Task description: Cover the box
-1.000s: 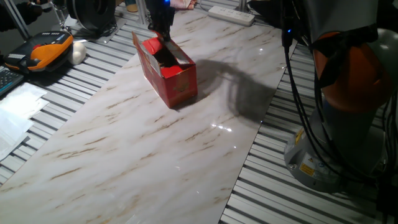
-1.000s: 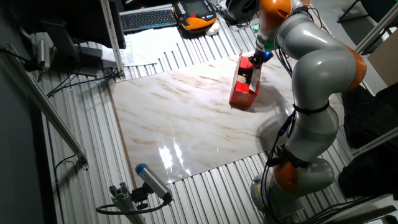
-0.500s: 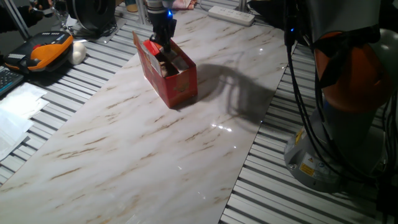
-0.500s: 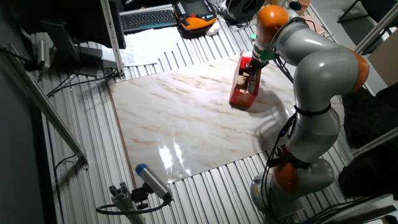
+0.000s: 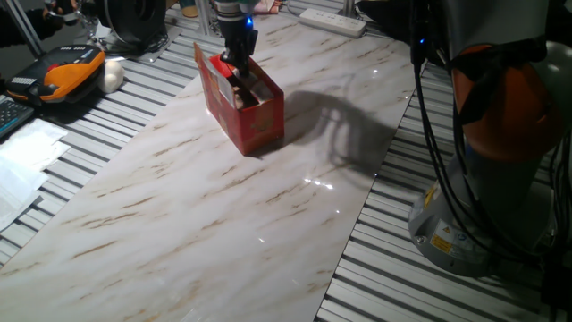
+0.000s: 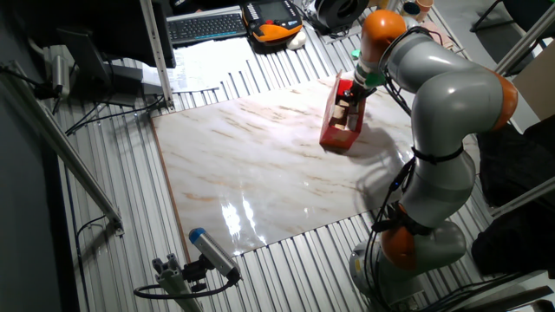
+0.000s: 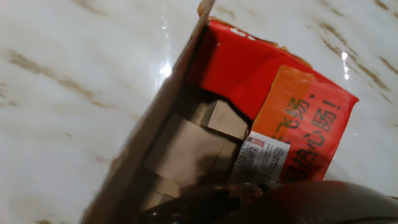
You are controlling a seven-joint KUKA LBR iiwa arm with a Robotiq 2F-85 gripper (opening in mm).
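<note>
The box (image 5: 253, 122) is a small red carton standing on the marble board, its top open and its brown inside showing. It also shows in the other fixed view (image 6: 336, 130). My gripper (image 5: 239, 64) is at the box's far end, fingertips down in the opening against a red top flap (image 5: 217, 68). In the other fixed view the gripper (image 6: 350, 89) is over the box's far end. The hand view looks down on the red flap (image 7: 249, 74) with its white label (image 7: 260, 155), tilted over the brown interior (image 7: 180, 149). The fingers look pressed together and hold nothing.
The marble board (image 5: 206, 224) lies on a slatted table. An orange and black device (image 5: 70, 72) and papers (image 5: 22, 156) are at the left, a power strip (image 5: 332, 20) at the back. The arm's base (image 5: 500, 134) stands at the right. A keyboard (image 6: 204, 26) is at the far left.
My gripper has come down from above the box's far end into its open top and shifted slightly right. The far red flap has tipped inward, and the box has nudged a little.
</note>
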